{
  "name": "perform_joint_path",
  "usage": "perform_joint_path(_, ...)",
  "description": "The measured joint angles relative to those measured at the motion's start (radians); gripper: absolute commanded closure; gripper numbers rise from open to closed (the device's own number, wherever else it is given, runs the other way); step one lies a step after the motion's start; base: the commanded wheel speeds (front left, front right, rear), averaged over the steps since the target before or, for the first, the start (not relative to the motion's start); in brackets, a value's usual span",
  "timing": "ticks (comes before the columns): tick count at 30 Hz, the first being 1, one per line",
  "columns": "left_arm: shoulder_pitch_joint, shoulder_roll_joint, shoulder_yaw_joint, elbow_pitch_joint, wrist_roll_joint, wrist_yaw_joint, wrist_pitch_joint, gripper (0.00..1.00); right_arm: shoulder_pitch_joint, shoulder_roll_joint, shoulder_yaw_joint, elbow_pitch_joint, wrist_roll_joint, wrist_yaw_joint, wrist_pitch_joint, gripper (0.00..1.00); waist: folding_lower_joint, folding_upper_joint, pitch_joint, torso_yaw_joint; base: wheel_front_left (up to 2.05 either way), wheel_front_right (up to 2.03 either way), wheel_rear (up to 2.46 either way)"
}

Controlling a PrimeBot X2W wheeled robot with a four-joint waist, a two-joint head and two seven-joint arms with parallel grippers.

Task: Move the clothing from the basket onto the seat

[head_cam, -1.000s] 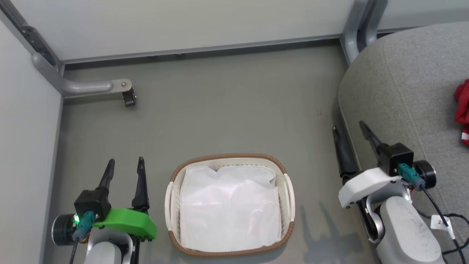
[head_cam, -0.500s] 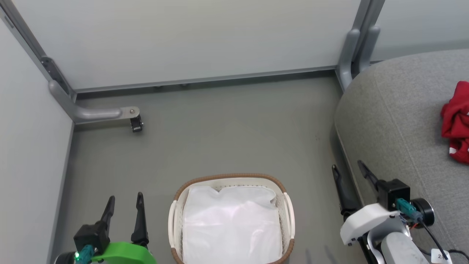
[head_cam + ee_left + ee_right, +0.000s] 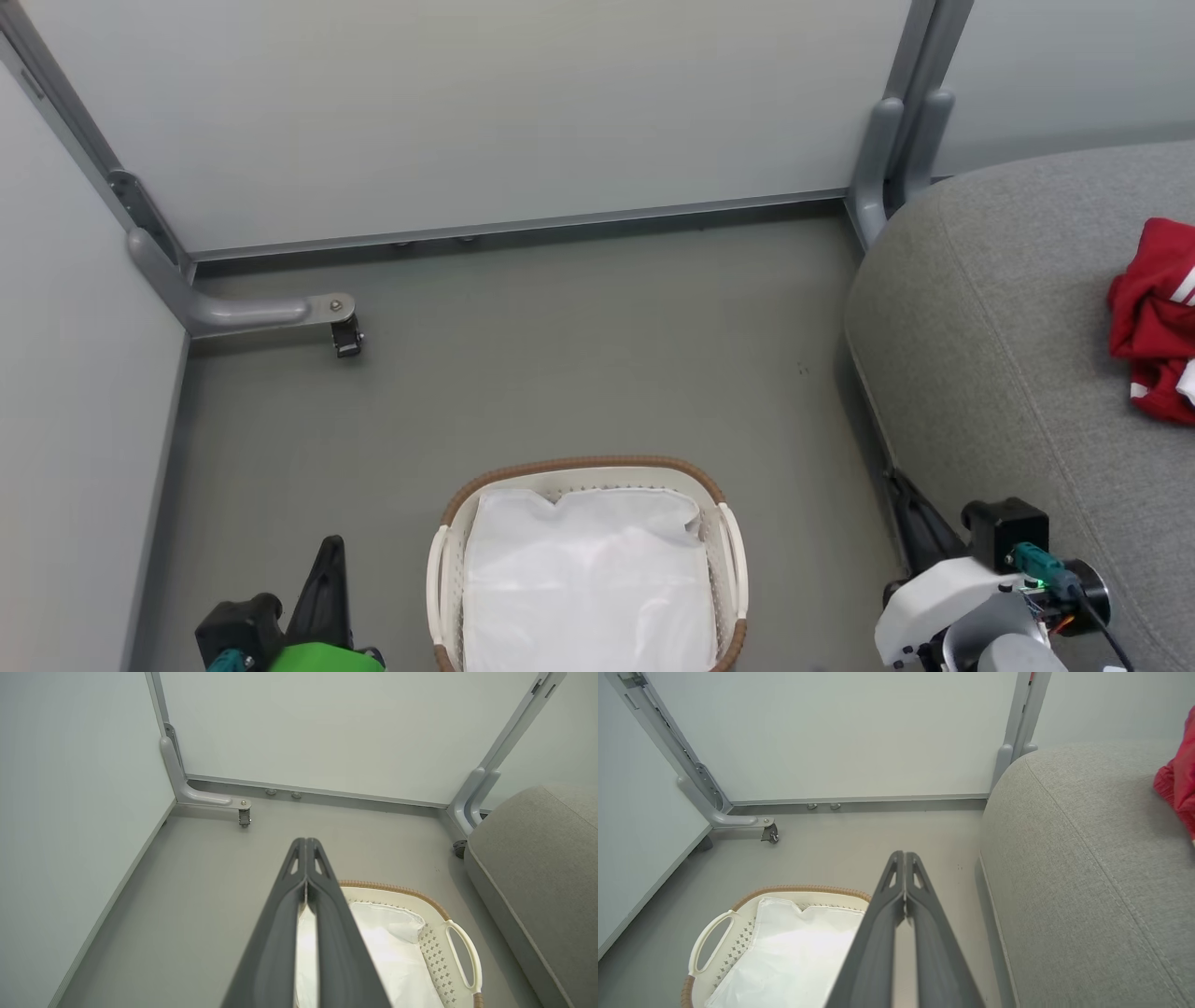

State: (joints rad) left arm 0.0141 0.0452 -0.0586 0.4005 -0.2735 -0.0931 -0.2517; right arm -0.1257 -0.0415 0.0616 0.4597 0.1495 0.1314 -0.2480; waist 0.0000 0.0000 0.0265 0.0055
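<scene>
The red clothing [image 3: 1154, 322] with white stripes lies crumpled on the grey seat [image 3: 999, 373] at the far right; its edge also shows in the right wrist view as the clothing [image 3: 1178, 791] on the seat [image 3: 1083, 868]. On the floor stands the basket [image 3: 583, 463], holding only its white liner [image 3: 588, 579]. My left gripper [image 3: 331, 543] is shut and empty to the left of the basket. My right gripper [image 3: 900, 480] is shut and empty between basket and seat. In the wrist views the left gripper [image 3: 306, 841] and the right gripper [image 3: 904, 854] have their fingers pressed together on either side of the basket [image 3: 397, 889] [image 3: 794, 889].
Pale partition walls close off the back and left. A grey metal foot with a caster [image 3: 347, 338] juts out at the back left, and a grey post [image 3: 887, 149] stands by the seat's corner. Grey floor [image 3: 579, 355] lies beyond the basket.
Both grippers have gone from open to shut and sit lower in the picture. The head camera has tilted up, so basket and seat have shifted down and more wall shows.
</scene>
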Motion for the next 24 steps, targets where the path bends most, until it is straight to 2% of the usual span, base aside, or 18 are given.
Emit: perform_joint_path(24, -0.014, 0.0, 0.052, -0.042, -0.403, -0.009, 0.109, 1.0, 0.001, -0.001, -0.051, -0.063, 0.436, 0.0, 0.107, 1.0, 0.0, 0.0, -0.004, -0.001, 0.0, 0.0, 0.0)
